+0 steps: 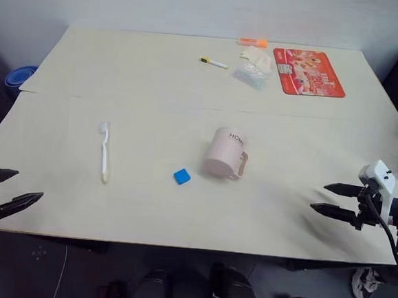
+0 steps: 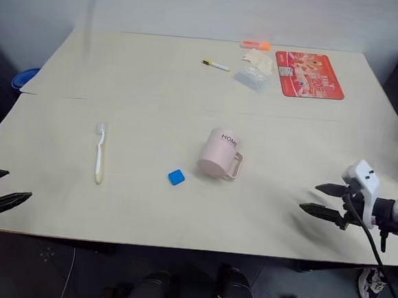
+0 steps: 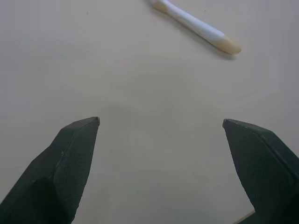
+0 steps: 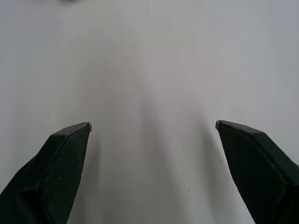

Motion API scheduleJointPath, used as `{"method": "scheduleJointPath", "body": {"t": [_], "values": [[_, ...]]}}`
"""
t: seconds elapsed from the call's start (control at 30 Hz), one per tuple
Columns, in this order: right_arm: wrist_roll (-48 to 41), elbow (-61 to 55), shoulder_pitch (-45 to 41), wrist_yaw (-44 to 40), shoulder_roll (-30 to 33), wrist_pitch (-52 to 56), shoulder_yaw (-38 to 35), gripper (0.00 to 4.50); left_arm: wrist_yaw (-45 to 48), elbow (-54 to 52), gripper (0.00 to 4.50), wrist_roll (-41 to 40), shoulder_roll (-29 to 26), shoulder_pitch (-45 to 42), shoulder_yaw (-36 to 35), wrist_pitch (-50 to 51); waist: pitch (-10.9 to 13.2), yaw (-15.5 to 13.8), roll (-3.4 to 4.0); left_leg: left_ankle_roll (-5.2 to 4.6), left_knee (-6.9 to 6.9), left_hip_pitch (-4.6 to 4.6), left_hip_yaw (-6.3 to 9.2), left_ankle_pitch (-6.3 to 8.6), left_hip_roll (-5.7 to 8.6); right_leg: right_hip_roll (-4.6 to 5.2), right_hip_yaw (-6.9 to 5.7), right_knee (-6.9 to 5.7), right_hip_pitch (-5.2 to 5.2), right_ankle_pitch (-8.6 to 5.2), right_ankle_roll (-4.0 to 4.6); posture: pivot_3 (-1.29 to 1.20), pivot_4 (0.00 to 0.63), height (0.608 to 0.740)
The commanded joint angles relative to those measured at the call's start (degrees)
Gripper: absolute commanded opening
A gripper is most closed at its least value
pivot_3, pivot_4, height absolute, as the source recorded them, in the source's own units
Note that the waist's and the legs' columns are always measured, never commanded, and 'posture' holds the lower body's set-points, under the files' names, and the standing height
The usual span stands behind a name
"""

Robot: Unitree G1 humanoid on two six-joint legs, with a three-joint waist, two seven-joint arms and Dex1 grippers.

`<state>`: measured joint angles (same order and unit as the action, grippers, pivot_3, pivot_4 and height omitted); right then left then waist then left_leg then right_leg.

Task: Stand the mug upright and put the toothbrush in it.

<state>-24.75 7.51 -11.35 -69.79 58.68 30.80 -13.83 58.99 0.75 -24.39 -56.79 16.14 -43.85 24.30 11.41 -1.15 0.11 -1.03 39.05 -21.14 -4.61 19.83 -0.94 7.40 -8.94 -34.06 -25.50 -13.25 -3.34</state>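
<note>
Head stereo pair: high, facing forward-down, sharing whole desk (image 1: 180,216) | wrist cams: close above desk, left sees toothbrush (image 3: 194,25) end

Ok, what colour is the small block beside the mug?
Blue; the block shows best in the left eye view.

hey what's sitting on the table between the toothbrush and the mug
A small blue block lies between the toothbrush and the mug, closer to the mug and slightly nearer the robot; both eye views show it.
</note>
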Motion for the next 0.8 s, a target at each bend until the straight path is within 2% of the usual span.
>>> {"method": "scheduleJointPath", "body": {"t": [0.03,0.53,0.7,0.8], "values": [[-0.94,-1.37,-1.55,-1.08,1.81,-0.38,-1.48,4.50,0.47,-0.08,4.49,0.56,-0.76,-0.30,-0.34,-1.23,0.00,-0.01,0.00,0.00,0.00,0.00,0.00,0.00,0.00,0.00,0.00,-0.01,0.00,0.00,0.00,0.00,0.150,0.740],[-0.56,-0.13,-4.76,-0.10,0.35,-0.63,-1.04,4.50,-0.96,-1.88,4.49,-2.32,0.60,-4.52,1.81,1.83,-0.01,-0.03,-0.01,0.02,0.04,0.02,-0.05,-0.02,0.01,0.00,0.03,-0.07,0.00,0.00,0.00,0.00,0.150,0.740],[-5.29,-5.74,-4.16,-1.29,1.45,5.62,-2.77,4.50,0.10,-7.15,4.49,-6.46,0.01,-7.84,3.35,5.55,-0.01,-0.04,-0.01,0.04,0.05,0.05,-0.06,-0.05,0.01,0.01,0.07,-0.15,0.00,0.00,0.00,0.00,0.150,0.740],[-8.91,-13.50,-2.62,-1.74,2.37,9.22,-4.04,4.50,1.24,-11.82,4.49,-10.79,-0.86,-10.87,5.07,9.29,-0.01,-0.11,-0.01,0.05,0.06,0.04,-0.05,-0.05,0.01,0.01,0.06,-0.17,0.00,0.00,0.00,0.00,0.150,0.740]]}}
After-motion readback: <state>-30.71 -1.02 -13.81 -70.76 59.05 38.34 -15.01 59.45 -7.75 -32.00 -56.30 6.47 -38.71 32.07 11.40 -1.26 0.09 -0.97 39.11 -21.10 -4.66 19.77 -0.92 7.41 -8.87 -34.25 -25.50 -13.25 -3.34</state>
